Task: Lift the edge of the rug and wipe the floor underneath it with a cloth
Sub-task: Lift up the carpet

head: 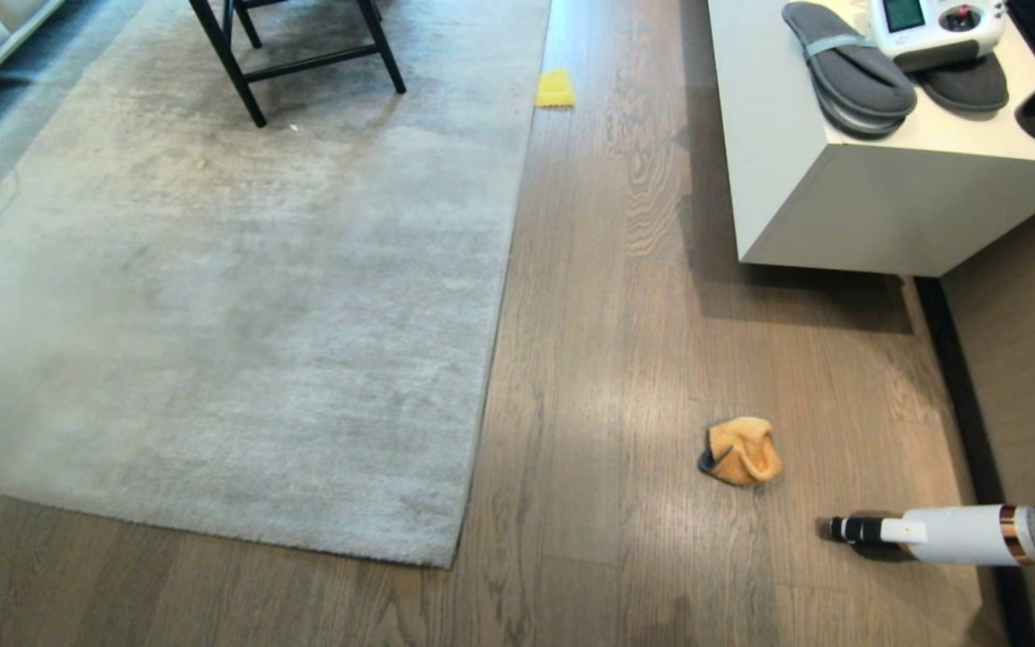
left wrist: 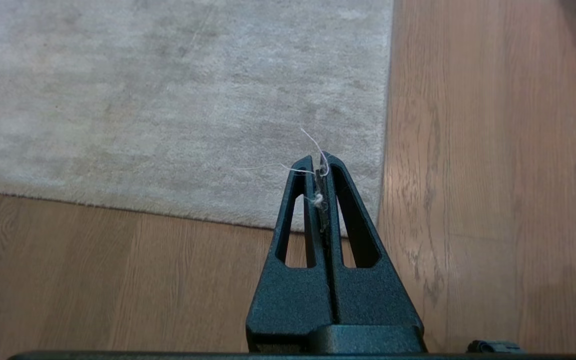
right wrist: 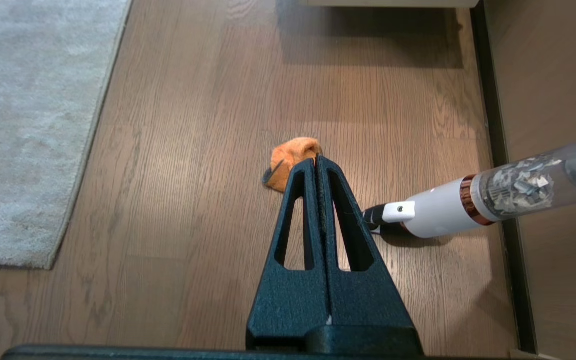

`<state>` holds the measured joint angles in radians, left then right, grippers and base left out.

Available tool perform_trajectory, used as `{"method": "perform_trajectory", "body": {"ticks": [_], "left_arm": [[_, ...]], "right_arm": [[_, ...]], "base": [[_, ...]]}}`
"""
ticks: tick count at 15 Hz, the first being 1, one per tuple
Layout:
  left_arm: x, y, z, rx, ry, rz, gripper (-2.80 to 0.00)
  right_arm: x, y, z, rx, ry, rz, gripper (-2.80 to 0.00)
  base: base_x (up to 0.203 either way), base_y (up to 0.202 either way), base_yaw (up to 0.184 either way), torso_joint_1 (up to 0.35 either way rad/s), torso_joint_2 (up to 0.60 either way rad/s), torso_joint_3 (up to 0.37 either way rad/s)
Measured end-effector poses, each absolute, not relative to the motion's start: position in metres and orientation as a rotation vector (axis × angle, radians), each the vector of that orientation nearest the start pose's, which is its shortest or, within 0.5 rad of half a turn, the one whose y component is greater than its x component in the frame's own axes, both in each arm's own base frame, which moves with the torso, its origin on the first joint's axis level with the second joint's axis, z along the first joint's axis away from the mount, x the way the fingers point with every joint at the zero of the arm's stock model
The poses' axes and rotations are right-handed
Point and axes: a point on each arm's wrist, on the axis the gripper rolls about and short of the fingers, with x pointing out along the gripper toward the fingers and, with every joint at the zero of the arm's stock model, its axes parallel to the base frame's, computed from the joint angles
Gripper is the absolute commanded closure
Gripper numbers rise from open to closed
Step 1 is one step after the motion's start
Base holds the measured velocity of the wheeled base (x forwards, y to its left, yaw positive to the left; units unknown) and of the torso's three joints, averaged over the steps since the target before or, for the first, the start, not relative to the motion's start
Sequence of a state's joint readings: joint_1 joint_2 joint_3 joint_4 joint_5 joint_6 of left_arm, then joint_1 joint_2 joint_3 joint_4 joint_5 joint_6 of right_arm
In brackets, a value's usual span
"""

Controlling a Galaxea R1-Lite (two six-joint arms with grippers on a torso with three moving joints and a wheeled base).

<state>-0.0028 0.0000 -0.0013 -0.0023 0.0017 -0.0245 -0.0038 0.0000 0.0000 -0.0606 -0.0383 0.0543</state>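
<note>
the cloth lies crumpled on the floor, right of the rug edge; left gripper and right gripper both pinched together, empty

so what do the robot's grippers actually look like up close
Both look alike. The left gripper and right gripper each have two matte black, rough-textured fingers that taper to a narrow tip, each finger with a long slot cut through it, rising from a wide black base. The left one has pale threads and a bit of fluff caught near its tip.
</note>
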Motion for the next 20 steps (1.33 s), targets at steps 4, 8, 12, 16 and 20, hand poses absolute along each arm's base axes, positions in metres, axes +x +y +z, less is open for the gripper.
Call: {"method": "perform_trajectory", "body": {"ticks": [4, 8, 12, 16, 20], "left_arm": [[-0.0229, 0.0001, 0.0760, -0.024, -0.003, -0.001, 0.00], [-0.0229, 0.0001, 0.0761, -0.024, -0.004, -0.001, 0.00], [-0.0229, 0.0001, 0.0762, -0.024, -0.004, -0.002, 0.00], [-0.0229, 0.0001, 0.0762, -0.024, -0.004, 0.000, 0.00], [-0.0229, 0.0001, 0.0763, -0.024, -0.005, -0.002, 0.00]], "right_arm": [[-0.0230, -0.0008, 0.0817, 0.056, -0.061, -0.040, 0.00], [-0.0230, -0.0008, 0.0817, 0.056, -0.062, -0.040, 0.00], [-0.0230, -0.0008, 0.0817, 0.056, -0.062, -0.040, 0.00], [-0.0230, -0.0008, 0.0816, 0.055, -0.061, -0.040, 0.00], [-0.0230, -0.0008, 0.0817, 0.055, -0.062, -0.041, 0.00]], "base": [[0.000, 0.000, 0.000, 0.001, 0.00, -0.196], [0.000, 0.000, 0.000, 0.000, 0.00, -0.197], [0.000, 0.000, 0.000, 0.000, 0.00, -0.200], [0.000, 0.000, 0.000, 0.004, 0.00, -0.199], [0.000, 0.000, 0.000, 0.002, 0.00, -0.200]]}}
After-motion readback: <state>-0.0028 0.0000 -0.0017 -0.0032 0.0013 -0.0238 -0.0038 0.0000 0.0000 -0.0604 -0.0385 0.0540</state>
